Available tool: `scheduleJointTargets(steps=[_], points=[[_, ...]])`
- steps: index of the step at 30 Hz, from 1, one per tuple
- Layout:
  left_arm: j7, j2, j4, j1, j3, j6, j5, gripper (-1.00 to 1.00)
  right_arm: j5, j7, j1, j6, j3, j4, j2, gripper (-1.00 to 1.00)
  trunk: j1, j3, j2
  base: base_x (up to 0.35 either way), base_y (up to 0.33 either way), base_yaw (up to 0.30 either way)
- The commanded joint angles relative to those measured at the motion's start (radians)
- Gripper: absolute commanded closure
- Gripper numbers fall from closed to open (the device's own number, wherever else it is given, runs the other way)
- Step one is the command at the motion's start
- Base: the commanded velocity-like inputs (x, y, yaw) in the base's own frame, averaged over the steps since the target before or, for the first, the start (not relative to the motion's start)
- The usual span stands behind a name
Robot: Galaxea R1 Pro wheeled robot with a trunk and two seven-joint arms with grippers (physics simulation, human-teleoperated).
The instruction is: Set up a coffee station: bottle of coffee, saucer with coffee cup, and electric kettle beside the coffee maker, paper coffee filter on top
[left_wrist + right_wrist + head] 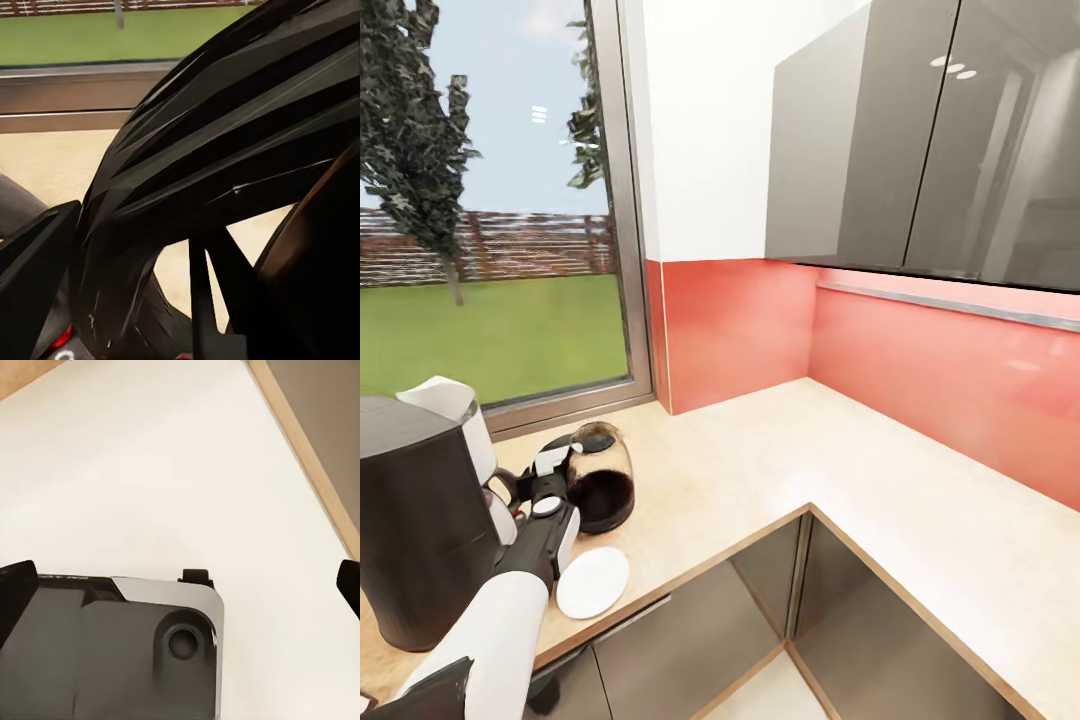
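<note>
While at the electric kettle (pixel 600 490) on the kitchen countertop (pixel 760 470), left gripper (pixel 550 480) grip state unclear; right gripper (pixel 180 585) spread wide. No legible labels.

A large window (pixel 490 200) is occupying the upper left of the frame, showing a lawn, a tree and a fence under daylight. A red backsplash (pixel 920 350) is running along the corner. Glossy grey wall cabinets (pixel 920 140) are hanging at the upper right, reflecting ceiling lights. A white wall (pixel 710 120) is standing between them.
</note>
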Motion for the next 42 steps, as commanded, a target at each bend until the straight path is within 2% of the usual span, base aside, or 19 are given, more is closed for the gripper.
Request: scheduleJointTargets(steps=[1,4,8,15,16,37,42], points=[[-0.001,-0.001,0.001,-0.001,0.006,-0.004,-0.010,1.00,-0.011,0.003,0.000,-0.004,0.007,0.001,-0.001,-1.00,0.000,0.000,-0.001,0.015,0.005,0.000],[-0.001,-0.001,0.001,-0.001,0.006,-0.010,-0.010,1.00,-0.011,0.003,0.000,-0.004,0.007,0.001,-0.001,-1.00,0.000,0.000,-0.001,0.006,0.002,0.000],[0.000,-0.002,0.009,0.030,0.007,-0.097,-0.011,1.00,-0.011,0.003,0.000,-0.004,0.007,0.001,-0.001,-1.00,0.000,0.000,-0.001,0.001,0.000,0.000],[0.001,-0.002,0.010,0.039,0.007,-0.112,-0.011,1.00,-0.011,0.003,0.000,-0.004,0.007,0.001,-0.001,-1.00,0.000,0.000,-0.001,0.000,0.000,0.000],[0.001,-0.002,0.011,0.039,0.007,-0.112,-0.011,-1.00,-0.011,0.003,0.000,-0.004,0.007,0.001,-0.001,-1.00,0.000,0.000,-0.001,0.000,0.000,0.000],[0.001,-0.001,0.023,0.039,0.007,-0.113,-0.011,-1.00,-0.011,0.003,0.000,-0.004,0.007,0.001,-0.001,-1.00,0.000,0.000,-0.001,0.000,0.000,0.000],[0.001,-0.002,0.023,0.039,0.007,-0.113,-0.011,-1.00,-0.011,0.003,0.000,-0.004,0.007,0.001,-0.001,-1.00,0.000,0.000,-0.001,-0.195,0.000,0.000]])
